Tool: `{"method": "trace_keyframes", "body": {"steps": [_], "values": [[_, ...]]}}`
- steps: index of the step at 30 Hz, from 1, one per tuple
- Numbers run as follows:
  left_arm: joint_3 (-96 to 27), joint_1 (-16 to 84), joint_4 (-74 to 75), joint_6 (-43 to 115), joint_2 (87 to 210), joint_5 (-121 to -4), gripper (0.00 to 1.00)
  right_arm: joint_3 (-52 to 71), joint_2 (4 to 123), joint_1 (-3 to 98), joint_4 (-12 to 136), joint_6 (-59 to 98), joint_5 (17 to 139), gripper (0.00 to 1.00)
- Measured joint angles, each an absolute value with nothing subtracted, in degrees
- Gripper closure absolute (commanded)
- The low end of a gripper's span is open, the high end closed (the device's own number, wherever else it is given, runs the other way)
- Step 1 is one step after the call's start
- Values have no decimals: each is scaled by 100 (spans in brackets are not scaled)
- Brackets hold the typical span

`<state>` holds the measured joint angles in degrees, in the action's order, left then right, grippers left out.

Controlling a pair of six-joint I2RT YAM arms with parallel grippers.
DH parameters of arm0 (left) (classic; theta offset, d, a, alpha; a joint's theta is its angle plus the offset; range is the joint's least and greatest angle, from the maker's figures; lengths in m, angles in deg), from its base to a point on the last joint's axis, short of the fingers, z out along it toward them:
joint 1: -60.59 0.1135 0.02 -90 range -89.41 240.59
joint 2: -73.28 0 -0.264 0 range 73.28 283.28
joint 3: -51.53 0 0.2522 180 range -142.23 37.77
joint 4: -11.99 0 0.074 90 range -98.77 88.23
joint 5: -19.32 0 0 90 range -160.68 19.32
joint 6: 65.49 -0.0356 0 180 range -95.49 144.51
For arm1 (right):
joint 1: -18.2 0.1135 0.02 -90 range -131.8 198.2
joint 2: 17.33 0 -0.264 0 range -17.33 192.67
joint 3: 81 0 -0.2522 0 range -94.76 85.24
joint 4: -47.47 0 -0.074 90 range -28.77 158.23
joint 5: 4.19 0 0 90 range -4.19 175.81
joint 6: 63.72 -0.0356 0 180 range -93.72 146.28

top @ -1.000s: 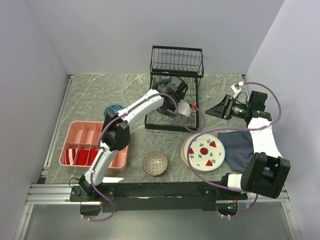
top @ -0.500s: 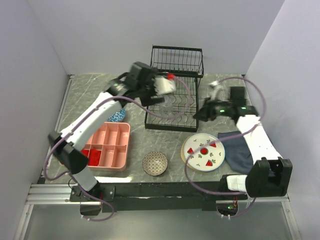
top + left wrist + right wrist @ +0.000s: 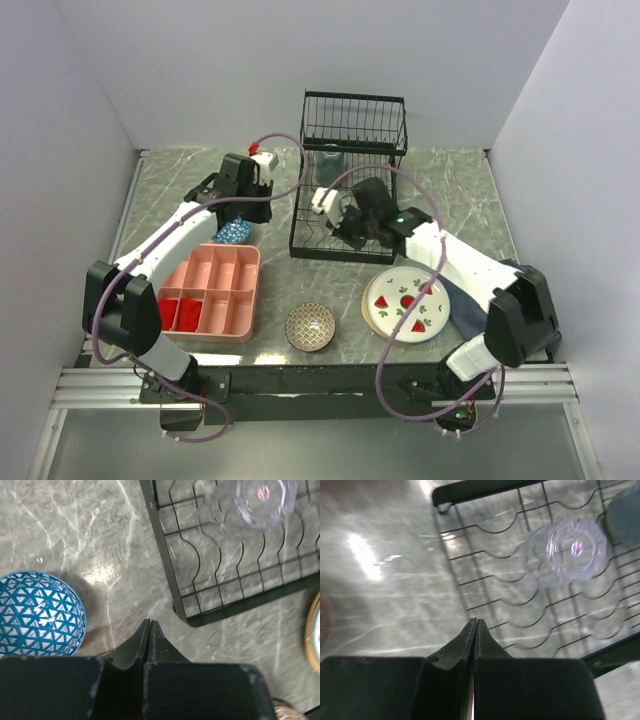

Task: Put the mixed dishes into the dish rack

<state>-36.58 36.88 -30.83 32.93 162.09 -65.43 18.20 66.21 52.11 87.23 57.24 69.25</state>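
The black wire dish rack (image 3: 353, 130) stands at the back middle; it also shows in the left wrist view (image 3: 227, 597) and the right wrist view (image 3: 485, 562). My left gripper (image 3: 250, 200) is shut and empty, hovering left of the rack, just behind the blue patterned bowl (image 3: 234, 233) (image 3: 37, 612). My right gripper (image 3: 338, 215) is shut and empty, over the rack's front left part. The pinkish-brown bowl (image 3: 310, 326) sits near the front. The watermelon plate (image 3: 407, 305) lies on a tan plate whose rim (image 3: 367, 301) shows at its left.
A clear glass piece (image 3: 570, 550) (image 3: 257, 497) sits in the rack's lower tier. The pink compartment tray (image 3: 215, 290) with red pieces is front left. A dark blue cloth (image 3: 472, 310) lies right of the plates, partly under my right arm.
My left arm has swung out of the rack and left, ending above the blue bowl. My right arm has swept left from the table's right side to the rack's front.
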Motion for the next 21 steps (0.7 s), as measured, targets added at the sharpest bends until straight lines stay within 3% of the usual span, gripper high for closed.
{"method": "trace_keyframes", "body": {"steps": [8,21], "values": [[-3649,4248,-2818,3923,16240,-6416,99,1201,8049,5508,8251,6242,7766,100],[-3647,4475,-2720,4095,16255,-6206,99,202,9371,5554,7800,6367,8518,100]]}}
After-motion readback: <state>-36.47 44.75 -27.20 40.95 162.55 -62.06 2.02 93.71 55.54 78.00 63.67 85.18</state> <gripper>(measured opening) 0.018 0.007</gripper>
